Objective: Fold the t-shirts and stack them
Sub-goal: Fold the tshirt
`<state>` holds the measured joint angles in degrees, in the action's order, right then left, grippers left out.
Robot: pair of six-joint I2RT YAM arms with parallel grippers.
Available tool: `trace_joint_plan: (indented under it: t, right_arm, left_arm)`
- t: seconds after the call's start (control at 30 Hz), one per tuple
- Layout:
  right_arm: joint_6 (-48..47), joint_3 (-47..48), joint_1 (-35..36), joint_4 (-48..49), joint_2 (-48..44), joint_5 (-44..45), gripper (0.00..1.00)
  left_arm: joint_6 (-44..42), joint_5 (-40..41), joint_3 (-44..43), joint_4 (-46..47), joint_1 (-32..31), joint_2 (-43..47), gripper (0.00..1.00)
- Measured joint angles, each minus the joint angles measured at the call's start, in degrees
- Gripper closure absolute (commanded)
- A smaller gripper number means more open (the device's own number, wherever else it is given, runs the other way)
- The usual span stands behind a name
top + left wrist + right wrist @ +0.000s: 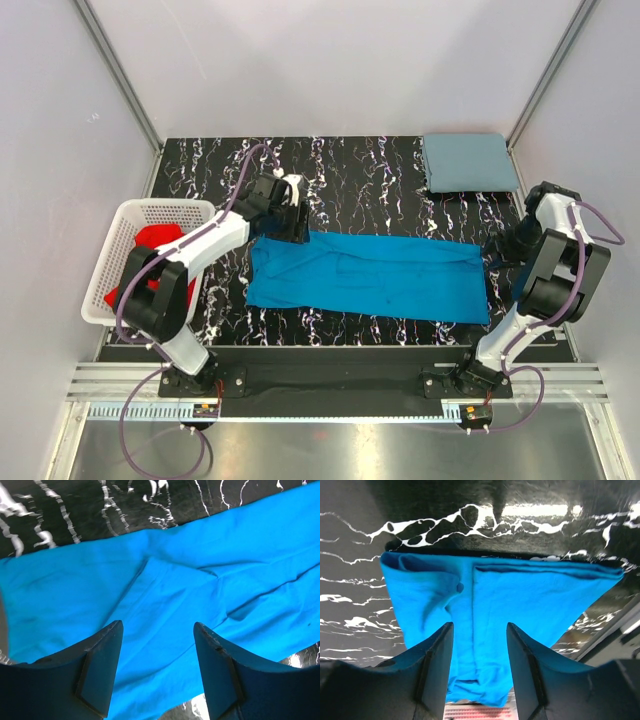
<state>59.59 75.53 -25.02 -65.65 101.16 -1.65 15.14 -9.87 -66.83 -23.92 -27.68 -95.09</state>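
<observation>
A bright blue t-shirt (370, 280) lies folded into a long flat strip across the middle of the black marbled table (350, 170). My left gripper (296, 230) hovers at its far left corner. In the left wrist view this gripper (157, 630) is open above the blue cloth (190, 595), with nothing pinched. My right gripper (497, 250) is at the strip's right end. It stands open (480, 630) over that end of the blue cloth (520, 600). A dusty grey-blue t-shirt (468, 162) lies folded at the back right. A red t-shirt (152, 243) sits in the basket.
A white lattice basket (135, 215) stands at the table's left edge, beside the left arm. Grey walls close in the back and both sides. A metal rail (330, 380) runs along the near edge by the arm bases.
</observation>
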Motion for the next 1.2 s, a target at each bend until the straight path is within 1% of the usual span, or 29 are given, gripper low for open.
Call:
trace_joint_plan:
  t: [0.23,0.47,0.63,0.8,1.1,1.2]
  right_arm:
    - [6.8,-1.7,-0.5,0.8,1.6,-4.2,0.48]
    - [10.7,-1.9,-0.7,3.8,6.9,-7.0,0.48]
    - [11.8,-1.9,-0.8,4.8,7.9,-7.1,0.49]
    - [12.2,-1.6,-1.0,4.8,7.9,-7.0,0.49]
    - [12.5,-0.2,-1.1,5.0,8.2,-7.1,0.5]
    - [12.7,-0.2,-1.2,5.0,8.2,-7.0,0.51]
  left_arm:
    - [1.4,2.8,0.9,-1.8,0.0,3.4,0.36]
    - [2.4,-1.3,0.9,-4.0,1.0,6.2,0.36]
    - [2.9,-4.6,1.4,-4.0,3.5,8.3,0.37]
    - [4.0,-7.1,4.9,-3.5,7.3,8.8,0.37]
    - [4.2,-9.7,5.4,-3.2,7.2,8.8,0.37]
    - [4.2,-9.9,5.4,-3.1,7.2,8.8,0.37]
